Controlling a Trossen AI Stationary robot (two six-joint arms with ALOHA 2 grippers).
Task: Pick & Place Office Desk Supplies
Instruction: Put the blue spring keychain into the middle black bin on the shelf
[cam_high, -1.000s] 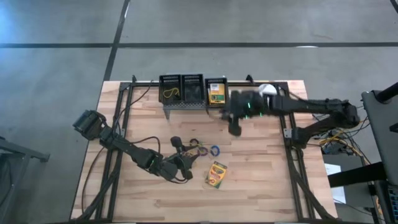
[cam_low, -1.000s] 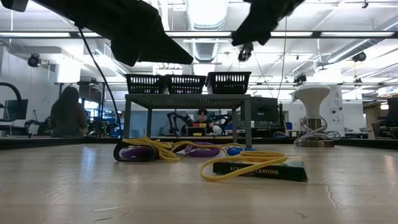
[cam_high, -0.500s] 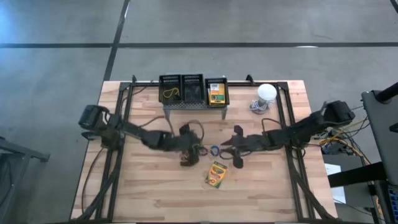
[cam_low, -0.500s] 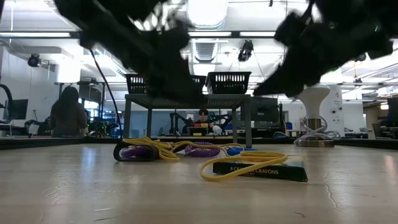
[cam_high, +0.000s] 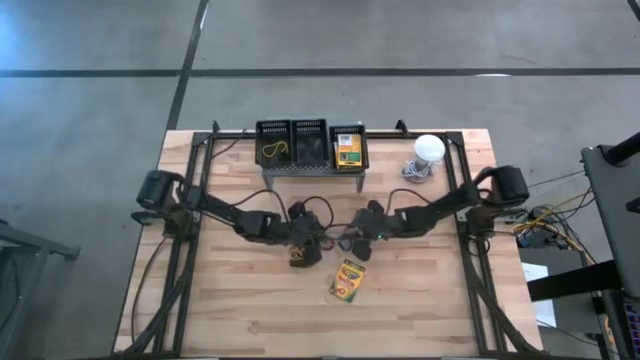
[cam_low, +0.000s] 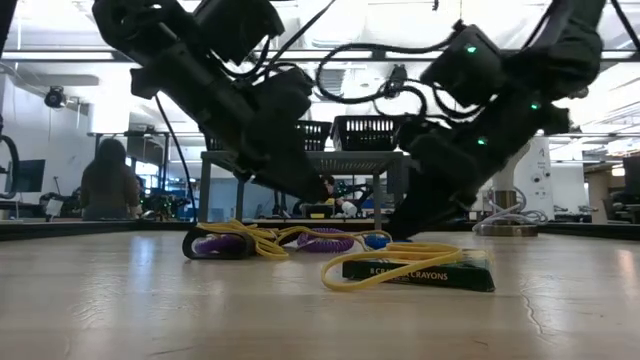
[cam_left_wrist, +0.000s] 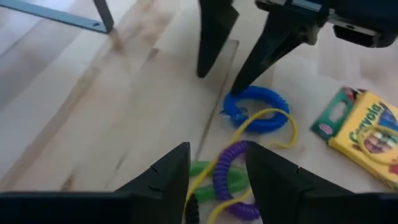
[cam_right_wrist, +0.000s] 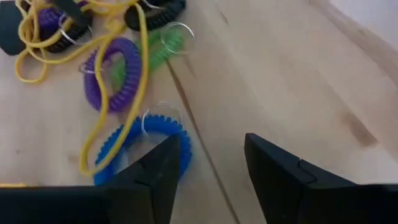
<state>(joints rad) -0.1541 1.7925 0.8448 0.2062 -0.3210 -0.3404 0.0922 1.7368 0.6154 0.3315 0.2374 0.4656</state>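
Two pincers, both open, meet mid-surface: the right pincer (cam_right_wrist: 205, 163) straddles the blue band's (cam_right_wrist: 143, 146) edge, the left pincer (cam_left_wrist: 217, 177) sits over the purple band (cam_left_wrist: 229, 180); crayon box (cam_high: 348, 280) lies near.

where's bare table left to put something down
Bare wood runs along the near edge below the crayon box and in both front corners of the table. The middle is crowded: coil bands, left gripper and right gripper.

light: bright, even, from ceiling strips (cam_low: 330, 55) | glare: washes out low view's ceiling | shadows: soft on table (cam_high: 420, 290) | blur: wrist-view foregrounds soft
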